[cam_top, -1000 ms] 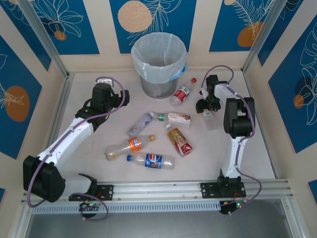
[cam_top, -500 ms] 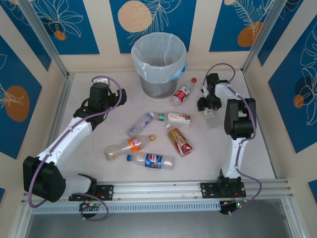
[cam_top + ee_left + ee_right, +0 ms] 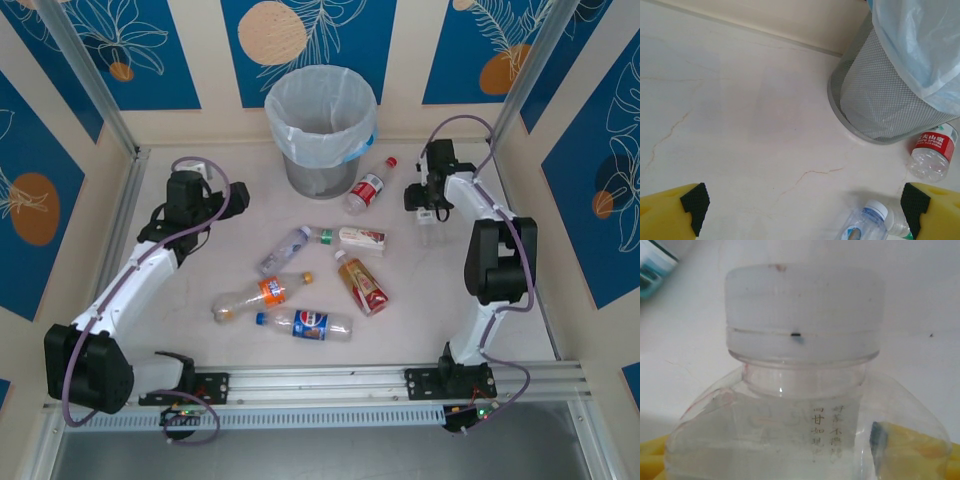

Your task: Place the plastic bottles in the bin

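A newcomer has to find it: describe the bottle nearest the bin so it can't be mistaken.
Start at the bin at the back of the table. Just right of its foot lies a clear bottle, apart from the cluster mid-table. It alone has a red cap, plus a red label.

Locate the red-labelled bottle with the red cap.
Top view: the red-labelled bottle lies on the table's far side, just right of the bin's base.
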{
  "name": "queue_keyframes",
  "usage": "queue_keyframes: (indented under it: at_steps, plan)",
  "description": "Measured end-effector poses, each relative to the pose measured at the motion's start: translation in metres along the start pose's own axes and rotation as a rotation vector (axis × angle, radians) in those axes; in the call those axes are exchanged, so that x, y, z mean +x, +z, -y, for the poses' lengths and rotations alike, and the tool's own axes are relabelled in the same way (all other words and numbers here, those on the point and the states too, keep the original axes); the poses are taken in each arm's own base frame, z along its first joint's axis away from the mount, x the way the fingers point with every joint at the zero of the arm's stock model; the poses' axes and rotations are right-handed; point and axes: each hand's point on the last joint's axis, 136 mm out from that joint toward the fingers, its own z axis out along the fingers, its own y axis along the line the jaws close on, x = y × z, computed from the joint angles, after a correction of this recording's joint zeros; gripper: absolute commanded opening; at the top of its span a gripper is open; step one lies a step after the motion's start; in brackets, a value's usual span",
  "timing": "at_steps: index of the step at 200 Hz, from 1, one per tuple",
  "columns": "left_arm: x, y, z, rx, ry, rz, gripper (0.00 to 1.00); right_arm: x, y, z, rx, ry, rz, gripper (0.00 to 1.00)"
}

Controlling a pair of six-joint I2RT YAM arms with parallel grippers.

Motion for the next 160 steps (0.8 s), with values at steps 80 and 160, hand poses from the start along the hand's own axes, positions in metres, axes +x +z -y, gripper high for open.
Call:
queue_keyframes:
  at_steps: [80,160]
  plan:
    - [0.003,0.003,-0.009,0.019,-0.068,-0.018,0.99,-0.049,-0.084,-0.026,-0.168,0.138,0.289,0.51]
    - [0.01,0.011,-0.004,0.09,-0.089,-0.056,0.99,-0.093,-0.193,-0.091,-0.574,0.228,0.509,0.51]
